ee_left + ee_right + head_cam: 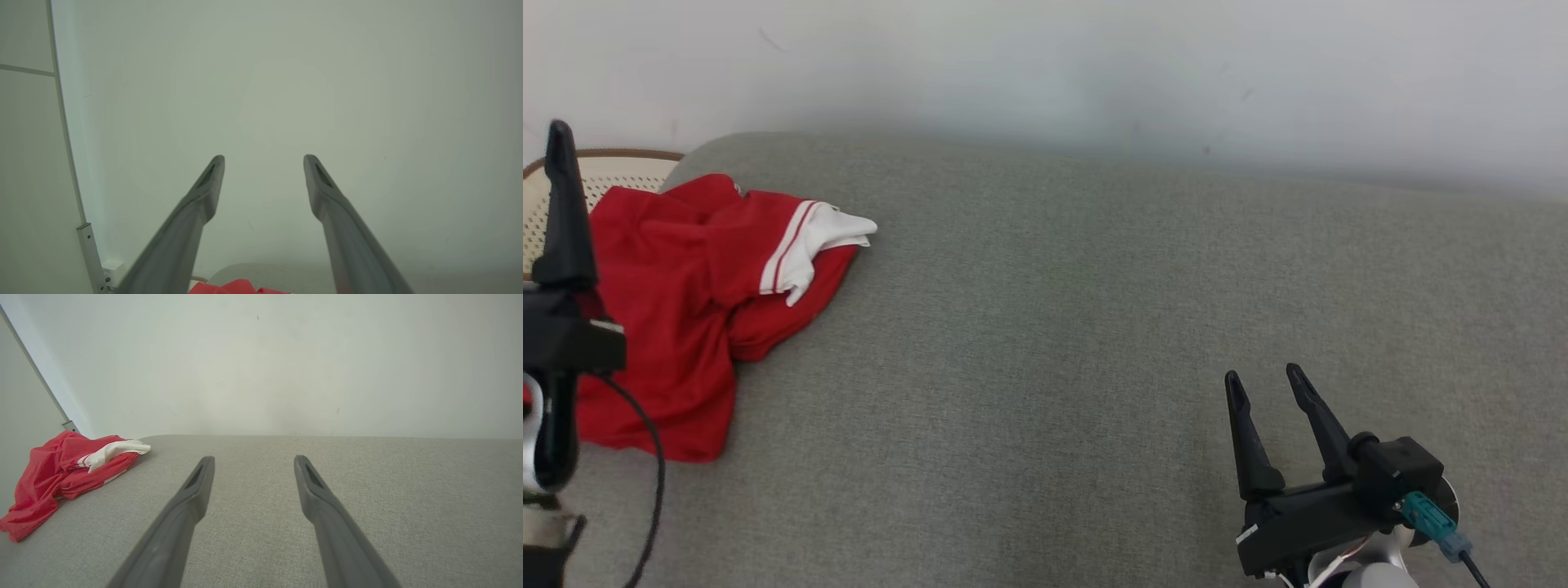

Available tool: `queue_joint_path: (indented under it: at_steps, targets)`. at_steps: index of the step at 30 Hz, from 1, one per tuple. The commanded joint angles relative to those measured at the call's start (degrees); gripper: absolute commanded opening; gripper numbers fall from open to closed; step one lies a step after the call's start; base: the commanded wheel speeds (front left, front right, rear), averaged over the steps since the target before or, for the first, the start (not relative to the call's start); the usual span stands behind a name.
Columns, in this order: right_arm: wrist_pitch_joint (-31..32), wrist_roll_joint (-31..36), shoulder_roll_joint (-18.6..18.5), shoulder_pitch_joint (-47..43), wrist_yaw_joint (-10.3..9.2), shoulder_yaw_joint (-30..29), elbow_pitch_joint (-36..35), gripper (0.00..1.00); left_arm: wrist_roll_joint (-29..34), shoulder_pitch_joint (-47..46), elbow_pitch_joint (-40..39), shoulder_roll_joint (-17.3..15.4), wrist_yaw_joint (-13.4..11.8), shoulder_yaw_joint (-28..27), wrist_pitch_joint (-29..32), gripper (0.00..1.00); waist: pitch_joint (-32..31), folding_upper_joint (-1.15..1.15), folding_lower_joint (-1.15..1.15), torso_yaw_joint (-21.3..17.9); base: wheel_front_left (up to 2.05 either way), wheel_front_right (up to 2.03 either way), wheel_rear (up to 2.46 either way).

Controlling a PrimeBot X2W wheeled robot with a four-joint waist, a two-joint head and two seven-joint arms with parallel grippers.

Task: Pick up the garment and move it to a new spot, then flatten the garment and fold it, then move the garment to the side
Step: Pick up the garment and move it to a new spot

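— Well, where's the garment [686, 310]?
— Crumpled at the left end of the grey fabric surface [1054, 327], near the left gripper [263, 159]; the right gripper [1263, 374] is well apart. Both are spread, holding nothing.
— Best approach?
— I'd pinch a thick red fold and lift clear, not drag. No brand, label or writing is readable.

The red garment [678, 302] with white trim lies crumpled, far left.
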State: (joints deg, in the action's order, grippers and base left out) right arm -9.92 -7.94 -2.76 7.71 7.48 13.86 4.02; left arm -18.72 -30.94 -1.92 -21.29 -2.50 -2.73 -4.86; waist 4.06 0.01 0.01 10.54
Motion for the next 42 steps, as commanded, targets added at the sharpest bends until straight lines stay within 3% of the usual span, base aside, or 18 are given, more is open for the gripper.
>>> queue_joint_path:
  at_steps: [1, 24, 42]
  targets:
    - [-0.28, 0.66, -0.22, 0.86, 0.02, 0.24, -0.30, 1.00, -0.18, -2.73, 1.74, -1.34, 0.99, 0.22, 0.81, 1.00, 3.17, -0.01, -0.01, -3.22, 0.00, 0.00, 0.00]
    - [-2.32, -0.31, -0.21, 5.23, 0.02, 1.28, 0.52, 1.00, -1.71, -22.84, 34.04, -8.91, 6.72, 3.05, 8.63, 1.00, 10.37, -0.01, -0.01, -12.10, 0.00, 0.00, 0.00]
    - [-2.82, -0.38, -0.21, 6.62, 0.02, 1.42, 0.32, 1.00, -2.33, -24.13, 54.24, -12.59, 9.07, 6.99, 14.58, 1.00, 14.14, -0.01, -0.01, -16.25, 0.00, 0.00, 0.00]
